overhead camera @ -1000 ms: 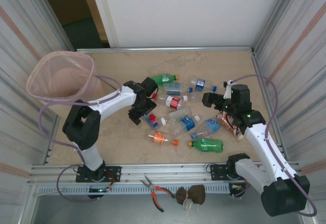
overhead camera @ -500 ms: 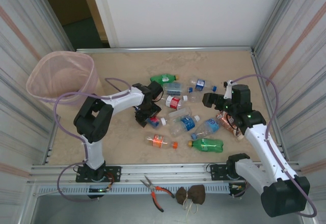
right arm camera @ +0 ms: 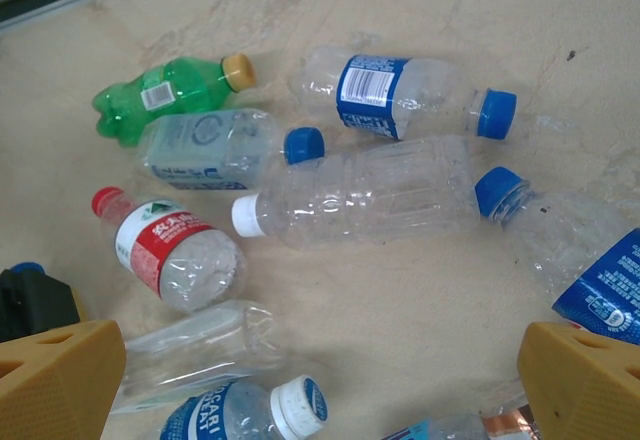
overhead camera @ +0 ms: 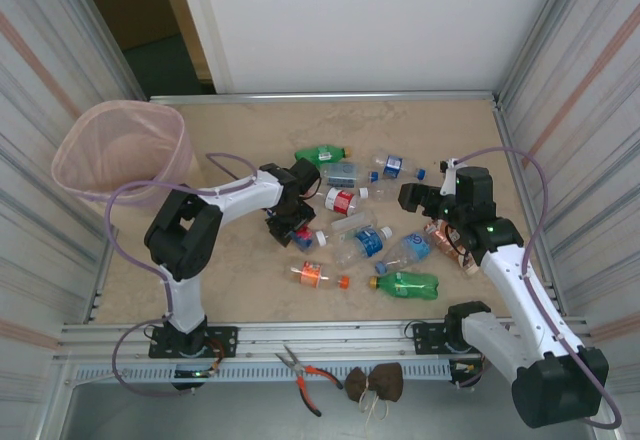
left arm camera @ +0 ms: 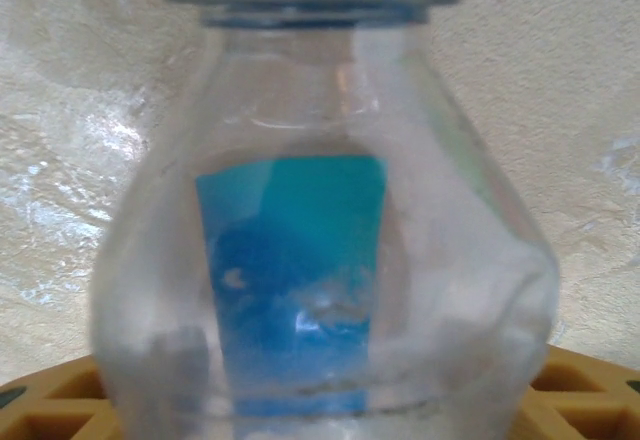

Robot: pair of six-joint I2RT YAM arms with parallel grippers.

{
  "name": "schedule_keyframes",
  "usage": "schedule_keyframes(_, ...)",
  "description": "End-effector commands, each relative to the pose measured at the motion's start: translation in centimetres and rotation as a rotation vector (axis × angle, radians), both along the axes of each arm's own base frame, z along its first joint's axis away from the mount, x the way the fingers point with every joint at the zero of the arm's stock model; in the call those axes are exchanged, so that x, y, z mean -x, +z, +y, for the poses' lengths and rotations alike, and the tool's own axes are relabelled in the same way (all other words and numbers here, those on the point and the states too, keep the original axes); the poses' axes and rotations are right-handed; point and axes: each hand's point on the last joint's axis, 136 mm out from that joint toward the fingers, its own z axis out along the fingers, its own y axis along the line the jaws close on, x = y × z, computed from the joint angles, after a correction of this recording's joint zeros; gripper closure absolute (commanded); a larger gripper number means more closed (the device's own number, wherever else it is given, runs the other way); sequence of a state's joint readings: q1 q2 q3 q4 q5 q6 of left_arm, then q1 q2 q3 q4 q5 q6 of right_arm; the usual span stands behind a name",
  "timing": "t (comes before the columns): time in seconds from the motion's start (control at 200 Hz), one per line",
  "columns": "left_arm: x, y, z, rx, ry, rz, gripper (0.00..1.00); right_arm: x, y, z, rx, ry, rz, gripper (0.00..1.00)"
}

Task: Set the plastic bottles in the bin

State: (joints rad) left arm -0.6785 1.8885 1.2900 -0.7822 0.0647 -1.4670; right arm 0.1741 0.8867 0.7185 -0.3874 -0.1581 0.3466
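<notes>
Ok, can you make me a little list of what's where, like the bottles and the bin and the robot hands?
bin: pink, at the far left corner of the table
bottles: about a dozen, lying scattered mid-table
left gripper: low, fingers either side of a blue-capped bottle; grip unclear
right gripper: open, hovering above the bottles, holding nothing

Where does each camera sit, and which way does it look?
Top: high behind the arms, looking down on the table, bin and bottles; the left arm and right arm show.
Left wrist: on the left arm, right up against a blue-capped bottle; yellow fingers at the bottom corners.
Right wrist: on the right arm, looking down over bottles; yellow fingers at the bottom corners.
Shared: top and right wrist both see the red-label bottle.
</notes>
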Motion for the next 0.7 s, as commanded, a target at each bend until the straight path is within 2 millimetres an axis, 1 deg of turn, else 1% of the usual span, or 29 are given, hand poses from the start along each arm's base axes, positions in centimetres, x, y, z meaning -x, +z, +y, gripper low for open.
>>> schedule_keyframes(0.0, -0.1, 1.0, 0.3, -0.011, 0.008, -0.033, 0.39, 0.1, 1.3, -0.1, 0.01, 0.011, -0.035, 0.01)
schedule_keyframes(0.225, -0.6, 1.8, 0.7, -0.008, 0.009, -0.066, 0.44, 0.2, 1.4, -0.3, 0.013, 0.005, -0.038, 0.01)
schedule_keyframes(0.391, -1.0, 3.2, 1.3, -0.005, 0.01, -0.102, 0.44, 0.2, 1.5, -0.2, 0.012, 0.006, -0.037, 0.01)
schedule_keyframes(0.546, -1.7, 5.3, 2.0, -0.007, 0.0, -0.169, 0.44, 0.0, 1.8, -0.2, 0.011, 0.005, -0.041, 0.01)
schedule_keyframes(0.696, -3.0, 8.4, 2.5, -0.011, -0.061, -0.282, 0.44, -0.1, 2.0, -0.1, 0.008, 0.006, -0.045, 0.01)
